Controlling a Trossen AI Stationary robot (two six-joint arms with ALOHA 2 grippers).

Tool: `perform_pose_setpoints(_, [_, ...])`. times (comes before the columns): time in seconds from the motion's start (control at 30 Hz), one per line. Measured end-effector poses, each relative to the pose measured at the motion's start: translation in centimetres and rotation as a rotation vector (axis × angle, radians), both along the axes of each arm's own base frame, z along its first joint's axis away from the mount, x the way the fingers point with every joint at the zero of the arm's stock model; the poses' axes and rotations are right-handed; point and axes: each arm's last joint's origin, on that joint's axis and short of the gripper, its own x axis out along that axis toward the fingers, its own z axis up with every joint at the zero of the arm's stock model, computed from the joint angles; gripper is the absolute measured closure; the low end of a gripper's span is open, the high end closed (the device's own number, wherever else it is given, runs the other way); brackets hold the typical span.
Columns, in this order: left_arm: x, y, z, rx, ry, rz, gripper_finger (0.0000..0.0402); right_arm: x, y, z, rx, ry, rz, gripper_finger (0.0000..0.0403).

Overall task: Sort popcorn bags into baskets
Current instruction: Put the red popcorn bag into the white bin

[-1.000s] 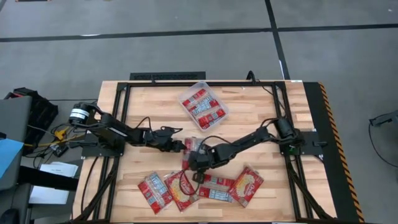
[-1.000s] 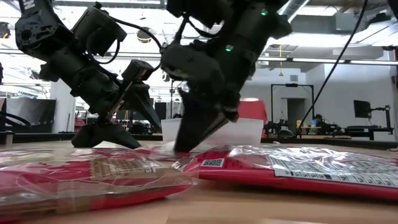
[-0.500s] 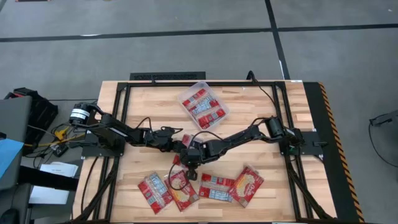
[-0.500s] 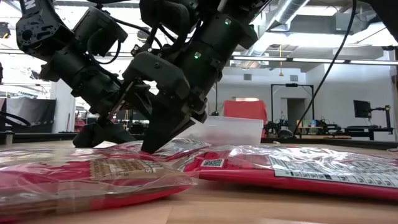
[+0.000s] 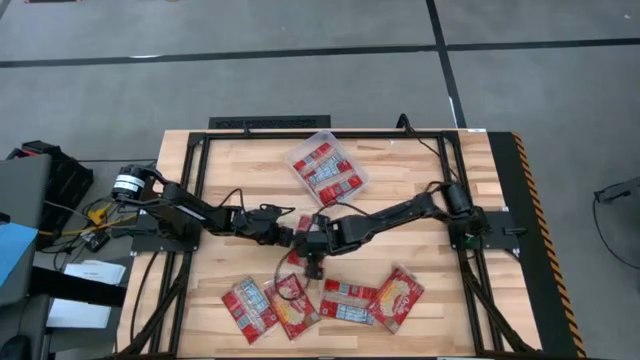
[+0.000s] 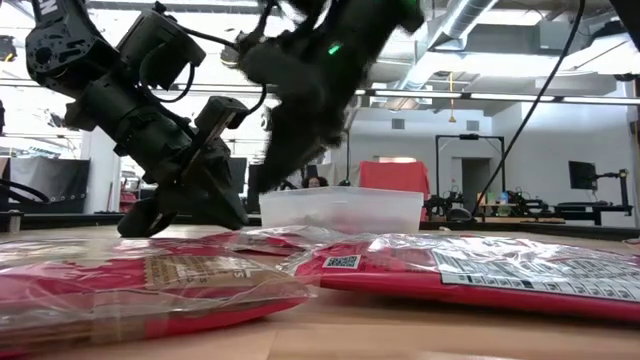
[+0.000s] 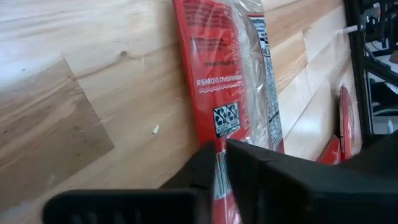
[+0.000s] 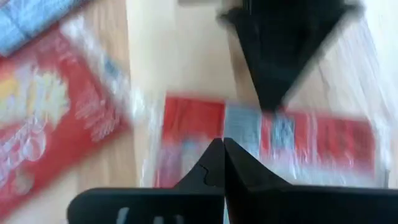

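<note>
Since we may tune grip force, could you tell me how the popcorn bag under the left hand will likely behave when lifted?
The popcorn bag looks flat and thin, so probably light and likely to droop from the left hand. Its glossy, crinkled wrap may be slippery. It lies flat, so rolling seems unlikely.

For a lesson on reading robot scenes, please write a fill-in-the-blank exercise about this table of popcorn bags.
1. The clear tub sits near the table's far edge and holds ____ bags.
2. The left claw is shut on the end of a ____ bag.
3. That bag lies flat on the ____ table.
4. In the right wrist view, the right claw's fingers are ____.

Missing words: red; red; wooden; shut
</note>
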Motion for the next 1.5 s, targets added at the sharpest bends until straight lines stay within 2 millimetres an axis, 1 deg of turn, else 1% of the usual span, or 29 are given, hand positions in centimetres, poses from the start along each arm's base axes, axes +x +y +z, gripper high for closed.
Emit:
perform_pose_setpoints(0.03, [0.0, 0.0, 0.0, 0.003, 0.006, 0.003, 0.0392, -0.5, 0.0, 0.8, -0.008, 0.008, 0.001, 0.0393])
perform_pose_setpoints(0.1, [-0.1, 0.0, -0.2, 0.009, 0.023, 0.006, 0.0393, -0.8, 0.1, 2.5, 0.015, -0.036, -0.01, 0.0388])
perform_pose_setpoints(0.17, [-0.2, 0.0, -0.3, 0.016, 0.042, 0.005, 0.0393, -1.9, 0.2, 3.7, 0.008, 0.01, -0.019, 0.038])
perform_pose_setpoints(0.23, [-0.2, 0.1, -0.3, 0.021, 0.054, 0.002, 0.0392, -2.4, 0.3, 3.7, -0.006, 0.019, -0.051, 0.0376])
perform_pose_setpoints(0.3, [-0.3, 0.0, -0.4, 0.029, 0.063, -0.018, 0.0386, -3.2, 0.6, 2.5, -0.037, 0.065, -0.082, 0.0379])
perform_pose_setpoints(0.37, [-0.3, -0.1, -0.4, 0.04, 0.069, -0.062, 0.0368, -3.4, 1.0, 1.1, -0.026, 0.077, -0.101, 0.0388])
perform_pose_setpoints(0.47, [-0.3, -0.2, -0.4, 0.052, 0.067, -0.098, 0.0316, -4.0, 1.5, -0.9, -0.015, 0.105, -0.115, 0.0396])
perform_pose_setpoints(0.53, [-0.3, -0.2, -0.4, 0.053, 0.062, -0.106, 0.0269, -3.9, 1.7, -2.2, 0.014, 0.074, -0.137, 0.0394])
perform_pose_setpoints(0.6, [-0.4, -0.2, -0.5, 0.049, 0.075, -0.103, 0.0219, -4.4, 1.5, -2.8, 0.013, 0.096, -0.157, 0.0386])
perform_pose_setpoints(0.73, [-0.7, -0.2, -0.8, 0.031, 0.115, -0.109, 0.013, -4.3, 0.8, -3.8, 0.047, 0.034, -0.2, 0.0381])
perform_pose_setpoints(0.8, [-0.7, -0.2, -0.8, 0.018, 0.116, -0.106, 0.0101, -4.4, 0.3, -4.2, 0.05, 0.034, -0.207, 0.0387])
perform_pose_setpoints(0.87, [-0.7, -0.2, -0.8, 0.007, 0.113, -0.098, 0.0087, -4.0, 0.1, -4.3, 0.068, -0.02, -0.203, 0.0394])
perform_pose_setpoints(0.97, [-0.7, -0.2, -0.8, 0.002, 0.113, -0.09, 0.0085, -3.7, -0.2, -5.2, 0.089, -0.049, -0.203, 0.0396])
perform_pose_setpoints(1.17, [-0.6, -0.2, -0.8, -0.002, 0.107, -0.074, 0.0104, -2.3, -0.7, -6.4, 0.157, -0.11, -0.172, 0.038])
perform_pose_setpoints(1.37, [-0.6, -0.2, -0.8, -0.001, 0.105, -0.074, 0.0129, -1.8, -1.5, -5.8, 0.145, -0.116, -0.157, 0.0391])
perform_pose_setpoints(1.43, [-0.6, -0.2, -0.8, 0.001, 0.107, -0.07, 0.0146, -1.6, -1.8, -5.5, 0.127, -0.121, -0.154, 0.0393])
perform_pose_setpoints(1.5, [-0.6, -0.2, -0.8, 0.0, 0.11, -0.066, 0.0173, -1.3, -2.2, -5.2, 0.121, -0.128, -0.155, 0.039])
